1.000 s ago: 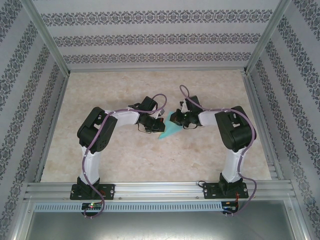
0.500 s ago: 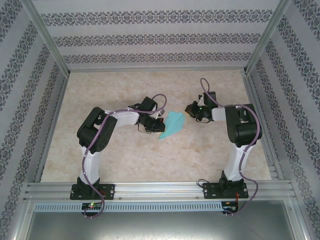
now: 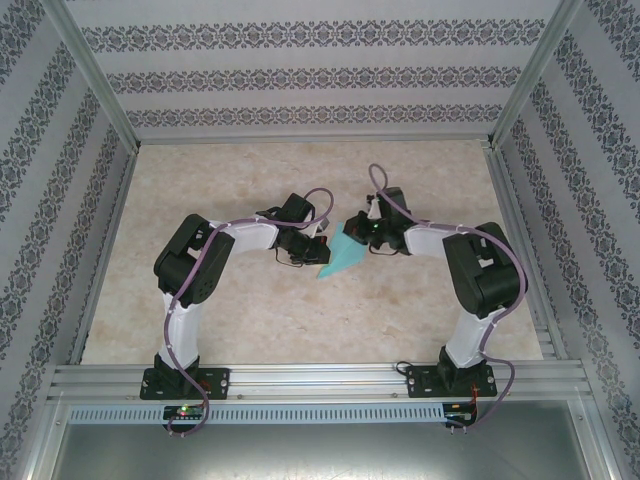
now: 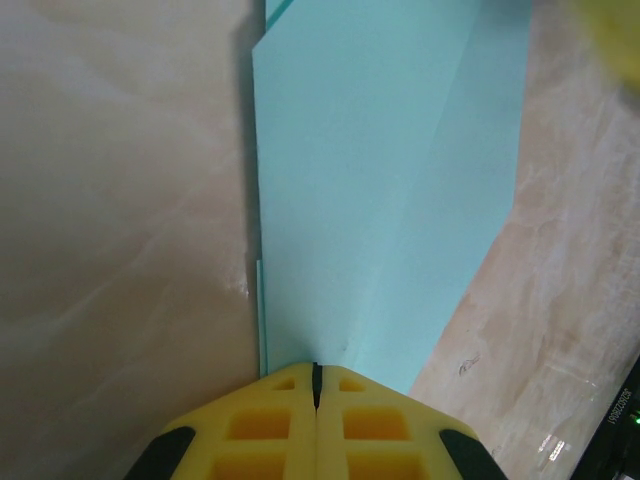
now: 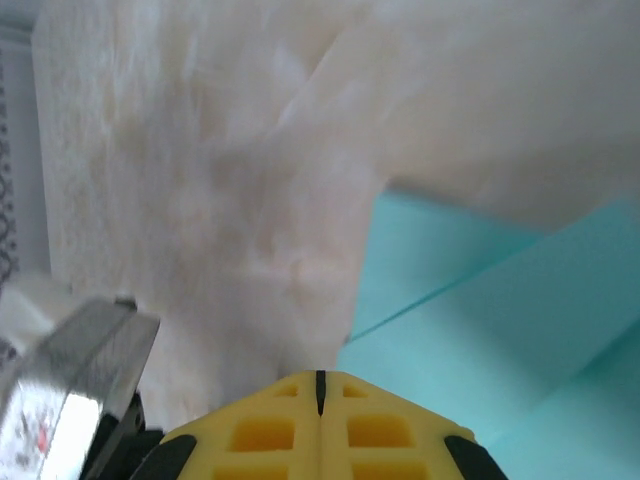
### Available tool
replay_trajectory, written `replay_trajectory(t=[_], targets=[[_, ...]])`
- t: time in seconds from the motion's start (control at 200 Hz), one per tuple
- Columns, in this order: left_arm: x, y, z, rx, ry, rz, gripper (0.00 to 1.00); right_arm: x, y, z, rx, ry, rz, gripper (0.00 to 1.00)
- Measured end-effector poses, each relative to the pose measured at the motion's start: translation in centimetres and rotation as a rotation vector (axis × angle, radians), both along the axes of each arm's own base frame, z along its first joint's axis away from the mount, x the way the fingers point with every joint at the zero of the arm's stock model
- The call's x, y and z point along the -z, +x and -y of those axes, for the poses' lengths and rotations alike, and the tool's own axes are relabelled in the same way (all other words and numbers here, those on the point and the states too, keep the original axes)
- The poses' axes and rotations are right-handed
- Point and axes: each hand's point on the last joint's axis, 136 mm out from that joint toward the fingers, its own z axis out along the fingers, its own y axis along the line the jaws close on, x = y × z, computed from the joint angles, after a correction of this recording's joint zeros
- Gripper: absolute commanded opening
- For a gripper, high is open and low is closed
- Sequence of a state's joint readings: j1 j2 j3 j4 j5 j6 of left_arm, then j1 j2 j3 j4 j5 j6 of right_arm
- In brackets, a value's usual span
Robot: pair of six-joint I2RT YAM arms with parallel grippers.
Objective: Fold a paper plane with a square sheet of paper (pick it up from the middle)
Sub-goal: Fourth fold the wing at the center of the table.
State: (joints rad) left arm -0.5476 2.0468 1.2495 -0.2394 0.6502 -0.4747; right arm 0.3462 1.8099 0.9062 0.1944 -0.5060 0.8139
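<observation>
**A:** Where is the turquoise paper (image 3: 340, 260)?

**B:** Flat on the desk (image 3: 250, 315), about midway between the two arms. It is folded into a long, narrow shape. The sharp tip points toward the near edge and a little left, and the wider end lies farther back and to the right.

**A:** And the left gripper (image 3: 313, 252)?

**B:** It is at the paper's left side, just beyond that tip. Its yellow fingers (image 4: 262, 425) are nearly closed, with a very small gap. In its own wrist view their ends meet the paper's edge, and a crease runs away along the sheet. I cannot tell whether a layer is pinched between them.

**A:** The right gripper (image 3: 356, 232)?

**B:** Farther back, at the wide end. Its fingers are also nearly closed. Their tips are at the paper's border, with bare desk ahead, and I see nothing clamped in them.
</observation>
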Motion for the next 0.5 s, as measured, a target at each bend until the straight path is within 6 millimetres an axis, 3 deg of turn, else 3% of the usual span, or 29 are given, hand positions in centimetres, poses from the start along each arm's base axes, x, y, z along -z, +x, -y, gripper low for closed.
replay_trajectory(t=[0.11,0.28,0.5], targets=[[0.0,0.0,0.0,0.000,0.000,0.000,0.00,1.0,-1.3,-1.4,-0.036,0.001,-0.036,0.05],[-0.1,0.0,0.0,0.000,-0.001,0.001,0.00,3.8,-2.7,-1.1,-0.029,-0.016,-0.117,0.05],[-0.2,0.0,0.0,-0.002,-0.003,0.001,0.00,3.8,-2.7,-1.1,-0.034,-0.011,-0.113,0.05]])
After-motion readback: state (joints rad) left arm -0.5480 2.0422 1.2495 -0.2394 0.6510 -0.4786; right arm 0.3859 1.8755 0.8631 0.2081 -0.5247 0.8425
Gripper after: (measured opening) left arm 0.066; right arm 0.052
